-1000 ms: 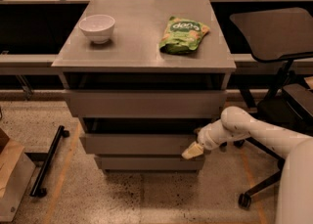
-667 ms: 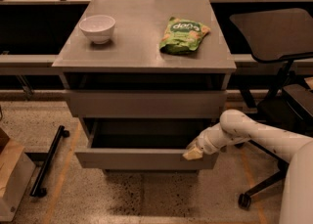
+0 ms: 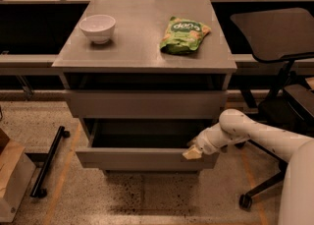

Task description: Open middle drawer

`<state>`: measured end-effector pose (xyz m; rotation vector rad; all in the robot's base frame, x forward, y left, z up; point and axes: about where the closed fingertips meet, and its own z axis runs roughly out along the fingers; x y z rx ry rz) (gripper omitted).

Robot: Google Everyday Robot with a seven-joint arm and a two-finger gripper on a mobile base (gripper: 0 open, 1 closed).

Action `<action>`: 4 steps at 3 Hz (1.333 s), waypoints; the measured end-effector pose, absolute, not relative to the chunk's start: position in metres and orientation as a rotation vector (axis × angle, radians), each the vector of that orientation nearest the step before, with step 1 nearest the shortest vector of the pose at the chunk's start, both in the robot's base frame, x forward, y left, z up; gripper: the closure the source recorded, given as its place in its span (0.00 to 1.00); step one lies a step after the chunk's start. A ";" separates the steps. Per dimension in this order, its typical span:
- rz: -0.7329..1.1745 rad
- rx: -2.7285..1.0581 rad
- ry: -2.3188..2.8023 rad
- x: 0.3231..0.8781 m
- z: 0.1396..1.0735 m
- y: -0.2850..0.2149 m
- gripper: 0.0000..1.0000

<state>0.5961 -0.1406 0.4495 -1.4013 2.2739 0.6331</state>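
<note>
Speckled floor [image 3: 162, 199], dim room, long counters behind. Grey desk [image 3: 142, 37] with stacked drawers at centre.

- Claw [image 3: 192, 153]: low on the right, at the end of a white arm [image 3: 255, 130] coming in from the right edge. It sits at the right end of the middle drawer's front, against the upper edge. Open or closed: partly open.
- Middle drawer [image 3: 142, 159]: stands well out from the desk body, dark interior showing. Its front stretches leftward from the claw.
- Top drawer [image 3: 142, 103]: above and left of the claw, partly open.
- White bowl [image 3: 97, 26]: on the desk top, far up and left of the claw.
- Green snack bag [image 3: 184, 35]: on the desk top, almost straight above the claw.
- Black office chair [image 3: 279, 37]: right of the claw, apart from the desk.
- Black bar [image 3: 48, 162]: on the floor, well left of the claw.
</note>
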 end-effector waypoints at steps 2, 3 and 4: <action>0.613 -1.393 2.451 0.551 0.439 -0.133 0.00; 0.635 -1.367 2.502 0.537 0.435 -0.134 0.00; 0.719 -1.362 2.565 0.517 0.430 -0.135 0.00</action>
